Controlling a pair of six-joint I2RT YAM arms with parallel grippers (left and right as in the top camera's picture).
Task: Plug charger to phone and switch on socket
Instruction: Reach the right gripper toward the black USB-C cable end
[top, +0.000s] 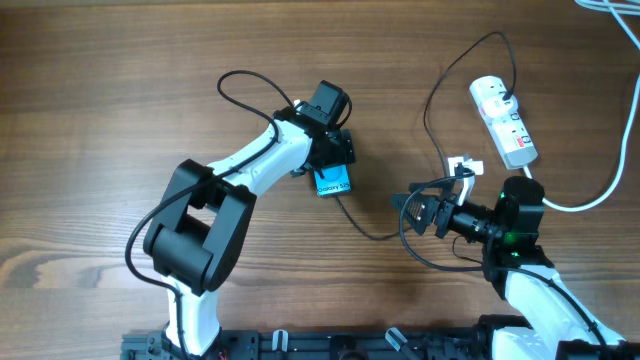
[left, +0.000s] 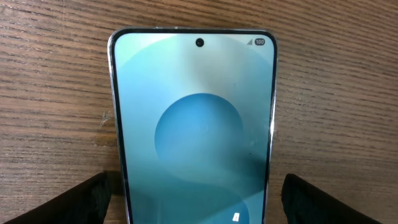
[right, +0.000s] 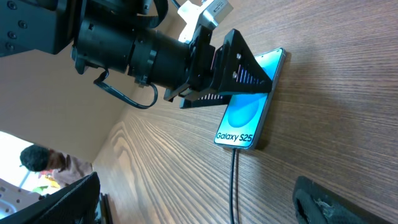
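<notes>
The phone (top: 334, 182) lies flat on the wooden table with its teal screen up; it fills the left wrist view (left: 193, 124) and shows its "Galaxy S25" lettering in the right wrist view (right: 245, 118). My left gripper (top: 336, 160) is open, its fingers on either side of the phone and apart from it (left: 193, 202). The black charger cable (top: 385, 236) meets the phone's bottom edge (right: 235, 180) and runs back to the white socket (top: 503, 121) at the right. My right gripper (top: 415, 212) is open and empty, to the right of the phone (right: 199, 202).
A thick white cord (top: 600, 190) loops from the socket along the table's right side. A small white bracket is fixed to the right gripper. The left arm's black cable (top: 245, 85) arcs over the table's upper middle.
</notes>
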